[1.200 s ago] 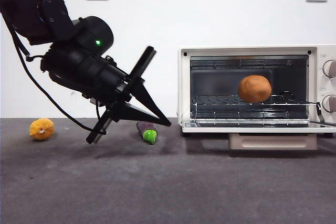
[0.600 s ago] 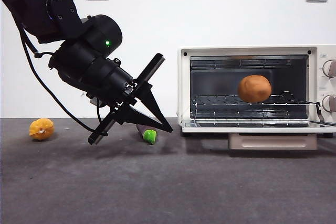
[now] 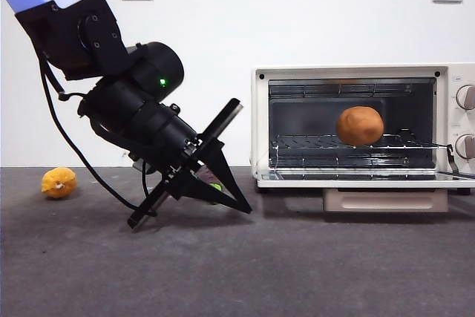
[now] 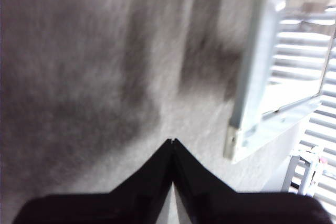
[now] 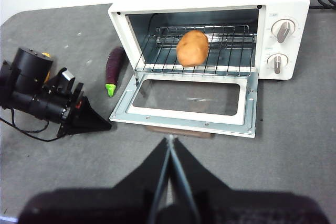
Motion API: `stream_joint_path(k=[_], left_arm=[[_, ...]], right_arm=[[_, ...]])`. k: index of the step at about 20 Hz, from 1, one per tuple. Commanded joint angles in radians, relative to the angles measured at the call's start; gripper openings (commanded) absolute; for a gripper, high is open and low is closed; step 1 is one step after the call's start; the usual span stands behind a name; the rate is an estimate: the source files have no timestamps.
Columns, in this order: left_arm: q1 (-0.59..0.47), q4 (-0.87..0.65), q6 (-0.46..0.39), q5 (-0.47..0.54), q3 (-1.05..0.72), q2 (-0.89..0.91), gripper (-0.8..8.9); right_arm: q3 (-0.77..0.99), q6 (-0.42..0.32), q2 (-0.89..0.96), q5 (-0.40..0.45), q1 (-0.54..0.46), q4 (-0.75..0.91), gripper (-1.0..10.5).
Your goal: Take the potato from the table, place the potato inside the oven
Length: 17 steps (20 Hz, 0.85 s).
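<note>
Potato (image 3: 361, 125) sat on oven (image 3: 356, 72) rack; left gripper (image 3: 245, 207) empty, jaws closed, dropped lower twd table (image 3: 297, 272). Placement prob. done.

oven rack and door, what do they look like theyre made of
Rack: thin bare metal wire, going by the slim parallel bars that gleam pale. Door: a pale metal-looking frame, screws showing along its edge, around a clear pane that reflects light, probably glass. Oven shell: smooth cream, likely painted metal, though plastic can't be ruled out.
</note>
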<state>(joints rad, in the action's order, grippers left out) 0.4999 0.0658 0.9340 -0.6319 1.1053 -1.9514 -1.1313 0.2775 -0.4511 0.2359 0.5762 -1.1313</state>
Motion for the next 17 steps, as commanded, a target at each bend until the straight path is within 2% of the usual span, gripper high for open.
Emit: stream_joint_path(k=[1,17], left_arm=[[0.011,-0.013,0.005,-0.003,0.002,-0.013,-0.07],[0.032,-0.059,0.054,0.000,0.035,-0.013,-0.07]], right_arm=[[0.006,0.008,0.004,0.003,0.002,0.002,-0.1],[0.006,0.007,0.004,0.003,0.002,-0.022,-0.1]])
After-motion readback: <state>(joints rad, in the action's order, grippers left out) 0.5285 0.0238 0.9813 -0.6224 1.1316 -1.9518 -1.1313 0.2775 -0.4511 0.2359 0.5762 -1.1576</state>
